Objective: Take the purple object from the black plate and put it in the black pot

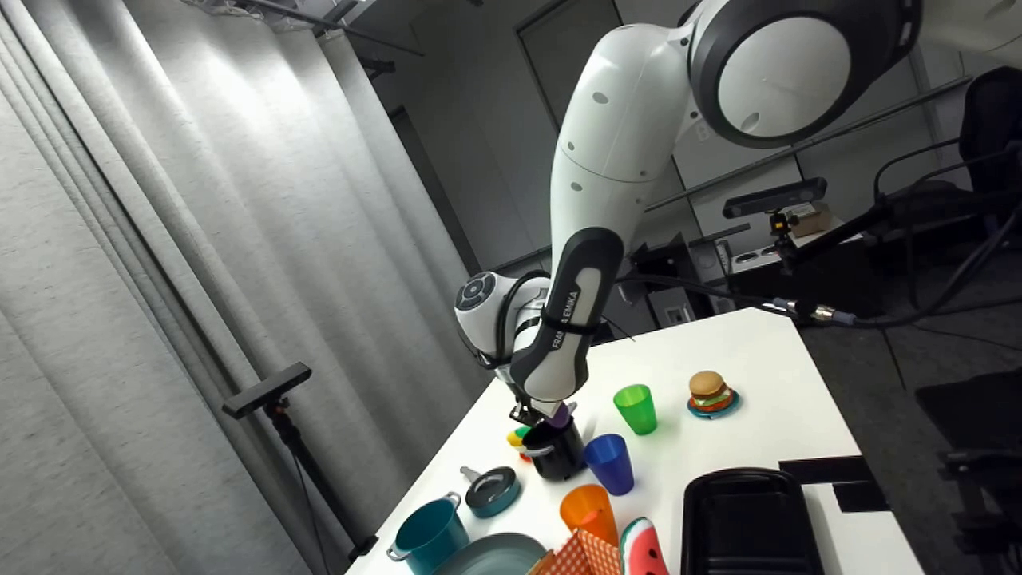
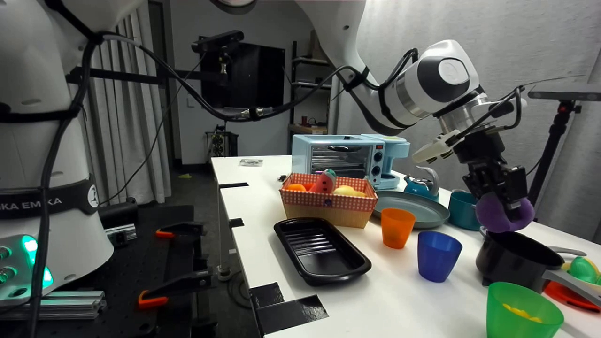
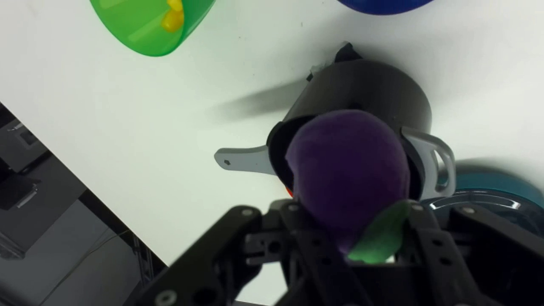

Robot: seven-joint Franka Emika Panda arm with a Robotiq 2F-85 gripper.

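While the gripper [image 3: 350, 207] hangs over the black pot [image 2: 509, 267] with one purple toy [image 3: 348, 157] in its grasp, the step in hand, by judgement, is the placing, with only lowering and release left. Jaws: clenched on the toy, at the end with the green cap [image 3: 380, 238]. Method: centre first, as in an exterior view the toy [image 2: 492, 217] hangs toward one edge of the pot's mouth; lower slowly, clear of the grey handles [image 3: 244, 158]; part the jaws only once the bulk sits below the rim, then rise straight. Hazard: a snagged rim may drag or tip the pot; whether toy and rim touch, cannot tell. Item, purple toy: one, rounded, smooth, without shine, dark violet in the wrist view, eggplant-like in form and colour; fine shape partly hidden by the gripper; probably soft, and likely a close fit for the pot
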